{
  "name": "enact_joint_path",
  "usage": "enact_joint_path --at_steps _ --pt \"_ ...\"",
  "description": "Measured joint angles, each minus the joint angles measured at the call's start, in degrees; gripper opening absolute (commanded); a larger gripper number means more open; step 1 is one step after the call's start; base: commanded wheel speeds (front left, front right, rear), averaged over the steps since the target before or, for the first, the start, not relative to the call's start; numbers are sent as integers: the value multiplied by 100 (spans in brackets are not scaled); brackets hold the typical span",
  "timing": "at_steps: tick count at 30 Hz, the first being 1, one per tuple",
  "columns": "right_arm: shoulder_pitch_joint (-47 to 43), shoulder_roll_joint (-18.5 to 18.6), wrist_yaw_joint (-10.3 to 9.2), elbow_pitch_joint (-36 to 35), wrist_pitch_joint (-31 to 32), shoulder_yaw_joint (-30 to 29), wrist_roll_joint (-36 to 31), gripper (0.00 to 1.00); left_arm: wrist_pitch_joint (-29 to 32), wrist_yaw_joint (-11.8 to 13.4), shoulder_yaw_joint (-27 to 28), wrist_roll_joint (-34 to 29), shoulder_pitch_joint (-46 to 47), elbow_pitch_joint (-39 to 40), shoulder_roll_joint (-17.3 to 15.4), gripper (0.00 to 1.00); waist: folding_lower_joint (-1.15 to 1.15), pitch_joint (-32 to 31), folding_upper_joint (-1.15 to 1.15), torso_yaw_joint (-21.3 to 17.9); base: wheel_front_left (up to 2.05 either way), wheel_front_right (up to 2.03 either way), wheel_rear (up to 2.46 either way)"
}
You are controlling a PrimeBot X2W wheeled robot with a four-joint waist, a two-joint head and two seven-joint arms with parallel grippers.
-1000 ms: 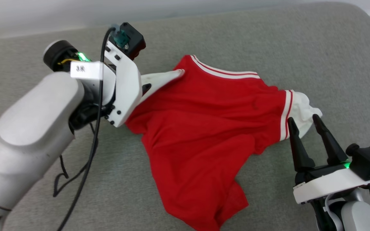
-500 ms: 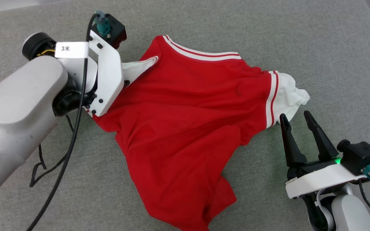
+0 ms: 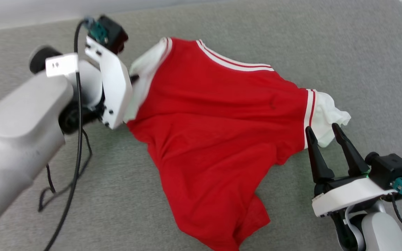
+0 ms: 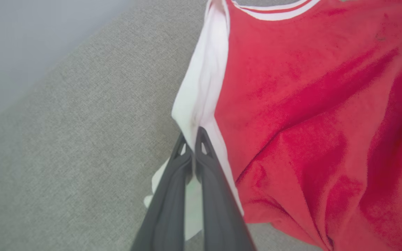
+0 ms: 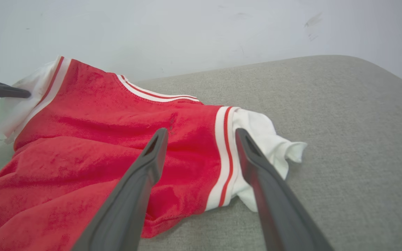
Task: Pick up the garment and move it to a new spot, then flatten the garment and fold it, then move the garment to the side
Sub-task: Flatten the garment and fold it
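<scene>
On the grey cushion (image 3: 326, 52) the garment (image 3: 222, 132) lies rumpled. The left gripper (image 4: 191, 134) is clenched on one white sleeve (image 4: 201, 87), and the right gripper (image 3: 322, 128) stands spread just beside the other sleeve (image 3: 326, 115).

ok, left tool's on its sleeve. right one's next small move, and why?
Probably ease the right tool forward and close on the garment's near white sleeve: its jaws stand open by it, left tool shut on the other sleeve.
</scene>
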State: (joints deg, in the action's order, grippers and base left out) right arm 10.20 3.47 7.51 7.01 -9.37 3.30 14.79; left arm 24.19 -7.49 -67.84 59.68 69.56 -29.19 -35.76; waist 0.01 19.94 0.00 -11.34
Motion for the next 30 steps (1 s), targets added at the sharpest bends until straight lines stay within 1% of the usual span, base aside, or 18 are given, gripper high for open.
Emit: enact_joint_path --at_steps 3,6,10,14,17,19,21,25,29,30 --pt "-96 29 0 -18 83 -81 -25 100 -174 0 46 404 -369 129 22 0 0 -204 0 177 0 0 0" --pt "-192 64 0 -45 163 -143 -71 100 -475 -1 271 978 -761 400 15 0 -1 -410 0 384 0 0 0" --pt "-324 94 0 -108 297 -201 -94 100 -554 0 345 1328 -1193 622 -226 0 -1 -661 0 699 0 0 0" --pt "-356 97 0 -197 445 -210 -129 100 -480 98 490 1946 -1705 879 -352 0 -1 -835 0 999 0 0 0" --pt "-364 98 0 -264 506 -171 -186 100 -684 315 619 2026 -1862 828 -494 0 -2 -882 0 1160 0 0 0" --pt "-360 94 0 -305 548 -122 -202 100 -739 422 633 2025 -1962 647 -600 0 -2 -842 0 1194 0 0 0" --pt "-350 96 0 -335 590 -92 -212 100 -799 500 600 1981 -2039 399 -627 0 -1 -769 0 1190 0 0 0" --pt "-330 116 0 -396 644 -86 -226 100 -808 498 481 1822 -2063 -98 -625 0 -1 -626 0 1143 0 0 0" --pt "-269 134 0 -437 673 -59 -252 100 -935 360 352 1573 -2065 -559 -602 0 -1 -478 0 1079 0 0 0" --pt "-255 136 0 -439 683 -63 -253 100 -1038 337 328 1490 -2057 -670 -586 37 -1 -447 0 1066 0 0 0"
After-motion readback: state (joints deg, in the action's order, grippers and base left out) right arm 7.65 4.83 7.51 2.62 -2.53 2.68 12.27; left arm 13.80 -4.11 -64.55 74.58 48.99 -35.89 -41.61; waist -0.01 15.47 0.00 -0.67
